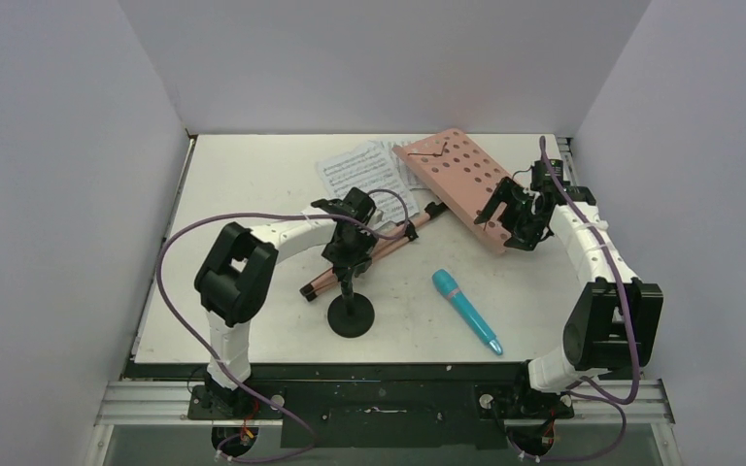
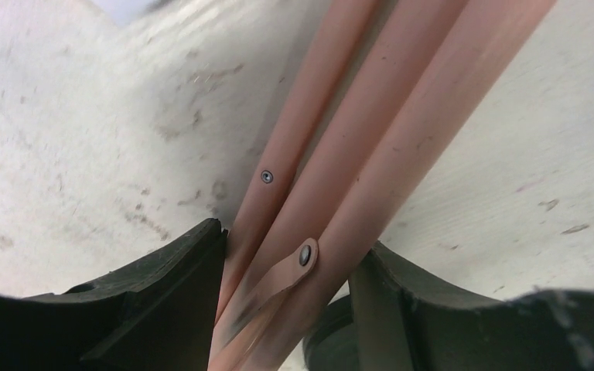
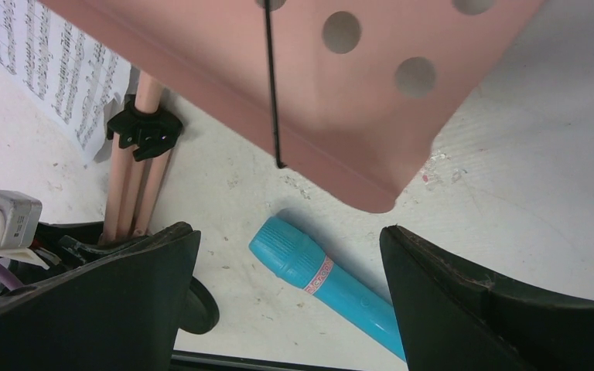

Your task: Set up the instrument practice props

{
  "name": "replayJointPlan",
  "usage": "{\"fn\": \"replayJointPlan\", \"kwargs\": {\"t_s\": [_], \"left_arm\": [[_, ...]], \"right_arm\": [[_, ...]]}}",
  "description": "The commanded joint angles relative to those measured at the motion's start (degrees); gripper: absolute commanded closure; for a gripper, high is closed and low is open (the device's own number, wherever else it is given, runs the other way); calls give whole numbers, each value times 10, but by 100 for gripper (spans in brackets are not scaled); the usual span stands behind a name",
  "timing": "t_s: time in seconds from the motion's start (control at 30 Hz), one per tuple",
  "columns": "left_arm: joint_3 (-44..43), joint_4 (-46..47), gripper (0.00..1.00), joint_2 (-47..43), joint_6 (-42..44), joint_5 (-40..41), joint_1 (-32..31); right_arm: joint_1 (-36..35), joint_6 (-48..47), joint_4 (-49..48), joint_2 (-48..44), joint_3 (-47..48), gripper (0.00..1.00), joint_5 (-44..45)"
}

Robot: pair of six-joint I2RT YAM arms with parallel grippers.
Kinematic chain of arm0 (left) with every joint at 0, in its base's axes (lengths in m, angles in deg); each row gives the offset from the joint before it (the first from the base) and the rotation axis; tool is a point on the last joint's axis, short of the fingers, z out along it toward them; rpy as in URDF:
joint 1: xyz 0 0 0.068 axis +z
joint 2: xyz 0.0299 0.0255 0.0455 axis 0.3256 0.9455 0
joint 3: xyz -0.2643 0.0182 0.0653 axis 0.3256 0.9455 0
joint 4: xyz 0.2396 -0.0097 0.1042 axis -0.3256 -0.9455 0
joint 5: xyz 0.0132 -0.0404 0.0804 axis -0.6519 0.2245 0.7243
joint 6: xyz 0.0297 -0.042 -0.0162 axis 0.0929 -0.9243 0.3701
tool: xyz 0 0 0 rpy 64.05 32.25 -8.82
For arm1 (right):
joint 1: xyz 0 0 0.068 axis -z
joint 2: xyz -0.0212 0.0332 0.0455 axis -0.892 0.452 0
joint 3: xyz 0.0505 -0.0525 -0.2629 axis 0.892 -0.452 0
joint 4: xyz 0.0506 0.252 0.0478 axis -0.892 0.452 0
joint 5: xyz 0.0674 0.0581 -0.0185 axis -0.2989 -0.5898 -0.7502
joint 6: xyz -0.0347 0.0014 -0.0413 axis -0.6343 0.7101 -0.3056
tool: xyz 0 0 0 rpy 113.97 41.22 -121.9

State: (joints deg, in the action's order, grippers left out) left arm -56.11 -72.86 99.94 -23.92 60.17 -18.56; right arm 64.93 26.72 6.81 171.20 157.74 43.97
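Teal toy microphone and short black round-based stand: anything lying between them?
No; top view shows only bare white tabletop between teal toy microphone and black round-based stand.

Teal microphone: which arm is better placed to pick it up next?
Right, probably: the right gripper is open, with the teal microphone framed between its fingers in the wrist view, while the left gripper straddles the music stand legs.

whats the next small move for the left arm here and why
Probably open the left gripper to clear the music stand's folded legs. Its fingers flank the pink tubes closely, though whether they pinch them is unclear, and the stand lies flat on the table. The right gripper is open near the perforated desk.
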Motion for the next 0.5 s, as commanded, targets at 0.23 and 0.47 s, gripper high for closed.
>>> {"fn": "replayJointPlan", "kwargs": {"t_s": [0.23, 0.47], "left_arm": [[102, -25, 54, -84, -25, 26, 46], [76, -25, 30, -98, -34, 23, 46]], "right_arm": [[0, 16, -28, 17, 26, 10, -15], [0, 25, -53, 37, 23, 10, -21]]}}
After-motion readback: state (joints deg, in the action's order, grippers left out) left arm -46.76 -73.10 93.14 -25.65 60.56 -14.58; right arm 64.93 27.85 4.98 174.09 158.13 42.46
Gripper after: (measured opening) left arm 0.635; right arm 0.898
